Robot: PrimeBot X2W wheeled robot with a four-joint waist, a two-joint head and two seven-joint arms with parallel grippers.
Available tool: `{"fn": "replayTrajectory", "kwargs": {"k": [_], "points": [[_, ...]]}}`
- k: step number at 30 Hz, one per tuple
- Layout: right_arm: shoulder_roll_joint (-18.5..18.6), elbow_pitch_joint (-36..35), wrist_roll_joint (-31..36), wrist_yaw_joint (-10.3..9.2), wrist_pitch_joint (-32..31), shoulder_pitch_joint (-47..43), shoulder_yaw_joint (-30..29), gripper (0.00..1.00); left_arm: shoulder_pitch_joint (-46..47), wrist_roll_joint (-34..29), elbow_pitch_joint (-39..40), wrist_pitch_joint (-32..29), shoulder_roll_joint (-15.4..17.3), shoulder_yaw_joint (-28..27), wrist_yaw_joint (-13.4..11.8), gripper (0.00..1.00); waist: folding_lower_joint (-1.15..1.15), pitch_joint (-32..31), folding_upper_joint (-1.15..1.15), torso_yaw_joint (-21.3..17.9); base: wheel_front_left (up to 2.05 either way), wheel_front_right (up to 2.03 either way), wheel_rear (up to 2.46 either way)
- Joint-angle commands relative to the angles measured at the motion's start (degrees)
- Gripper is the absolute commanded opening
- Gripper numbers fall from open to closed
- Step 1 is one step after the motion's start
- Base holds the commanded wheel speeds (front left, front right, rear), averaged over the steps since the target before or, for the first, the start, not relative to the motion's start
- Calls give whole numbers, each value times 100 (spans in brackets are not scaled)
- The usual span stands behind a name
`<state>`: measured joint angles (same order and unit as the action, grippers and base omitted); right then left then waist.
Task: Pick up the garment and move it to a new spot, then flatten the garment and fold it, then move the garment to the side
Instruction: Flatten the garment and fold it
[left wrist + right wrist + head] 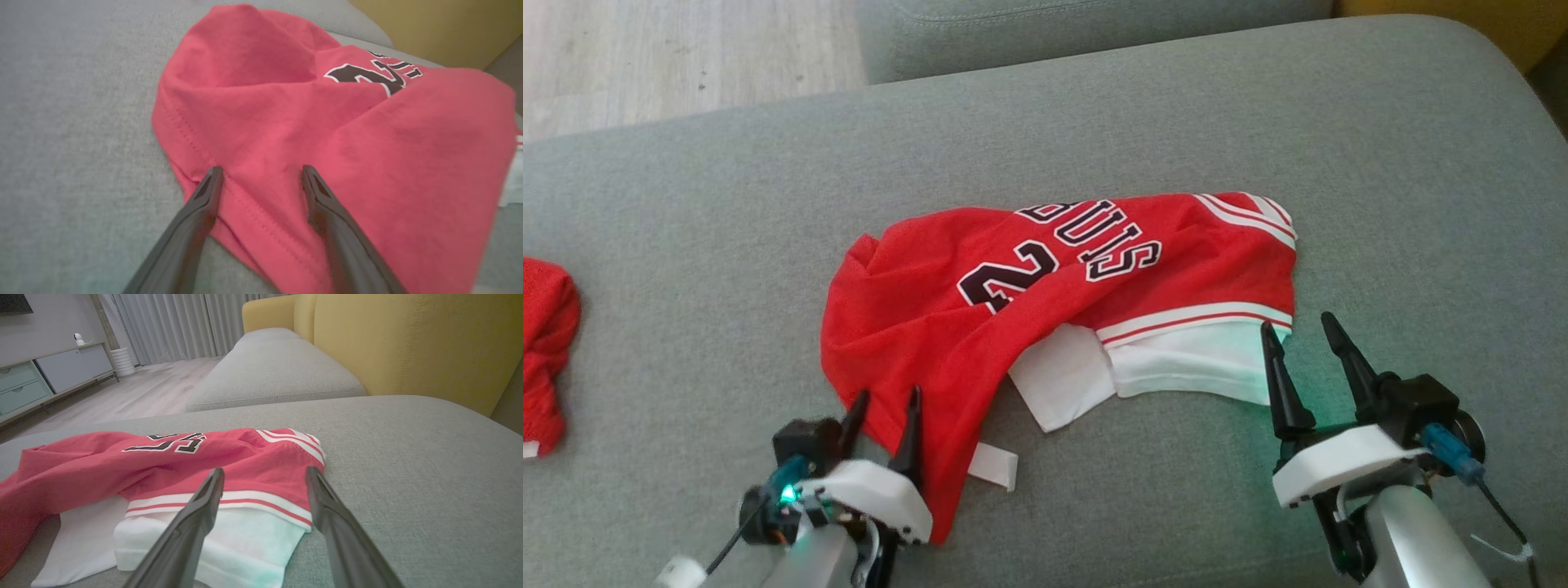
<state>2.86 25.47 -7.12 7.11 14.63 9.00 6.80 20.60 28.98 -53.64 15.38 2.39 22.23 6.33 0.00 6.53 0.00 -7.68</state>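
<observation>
The garment (1062, 286) is a red jersey with black-and-white lettering, white-striped trim and a white lining, lying crumpled on the grey cushion (1045, 139). My left gripper (886, 402) stands open at the jersey's near-left hem, its fingers straddling the red stitched edge (245, 192). At the jersey's near-right corner my right gripper (1298, 331) is open too, beside the white lining. In the right wrist view its fingers (204, 510) frame the striped band and white lining (245, 539). Neither gripper holds anything.
Another red cloth (543, 351) lies at the cushion's far left edge. A second grey cushion (273, 371) and a yellow sofa back (408, 347) stand beyond. Wooden floor (670, 57) and a low cabinet (45, 375) lie past the cushion's far edge.
</observation>
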Motion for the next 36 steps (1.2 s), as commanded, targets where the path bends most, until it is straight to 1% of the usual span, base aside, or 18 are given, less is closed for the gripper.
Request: {"fn": "replayTrajectory", "kwargs": {"k": [1,3,6,7,8,10,12,17,21,25,27,30,31,32,33,36], "points": [[2,-182,42,37,37,201,120,100,142,-69,-63,-38,52,-168,-159,100,0,6,0,-11,0,0,0],[2,-195,50,37,37,196,107,100,188,-293,-156,-38,70,-127,-394,100,0,12,0,-16,0,0,0],[2,-199,63,37,37,166,83,100,189,-418,-578,-38,63,16,-518,99,0,2,0,0,0,0,0],[2,-196,65,37,37,158,83,100,219,-451,-706,-39,61,77,-525,40,0,0,0,9,0,0,0],[2,-194,65,37,37,151,86,100,250,-470,-821,-42,59,127,-525,0,0,-2,0,19,0,0,0],[2,-186,57,37,37,150,98,100,329,-465,-954,-45,56,173,-517,0,0,-7,0,43,0,0,0],[2,-186,47,37,37,154,103,100,442,-512,-869,-42,55,172,-587,0,0,-7,0,70,0,0,0],[2,-210,18,37,37,148,59,100,608,-808,186,-39,293,-50,-803,0,0,-4,0,155,0,0,0],[2,-207,-28,37,37,104,32,100,624,-1046,871,-39,483,-235,-863,0,0,-19,0,202,0,0,0],[2,-189,-64,37,37,126,75,100,801,-1208,952,-39,711,-368,-860,0,0,14,0,186,0,0,0],[2,-178,-74,37,37,206,141,100,1052,-1314,881,-38,882,-504,-924,0,0,91,0,117,0,0,0],[2,-162,-49,37,37,288,202,100,1287,-1385,781,-38,1020,-672,-1009,0,0,165,0,34,0,0,0],[2,-151,-46,37,37,315,226,100,1333,-1398,755,-38,1056,-745,-1043,7,0,180,0,3,0,0,0],[2,-141,-45,37,37,341,255,100,1368,-1425,768,-38,1094,-814,-1082,72,0,194,0,-29,0,0,0],[2,-134,-44,37,37,365,272,100,1390,-1471,817,-38,1122,-874,-1126,100,0,206,0,-46,0,0,0],[2,-168,-77,37,37,415,310,100,1270,-1527,915,-38,1098,-1055,-1204,100,0,183,0,-80,0,0,0]]}}
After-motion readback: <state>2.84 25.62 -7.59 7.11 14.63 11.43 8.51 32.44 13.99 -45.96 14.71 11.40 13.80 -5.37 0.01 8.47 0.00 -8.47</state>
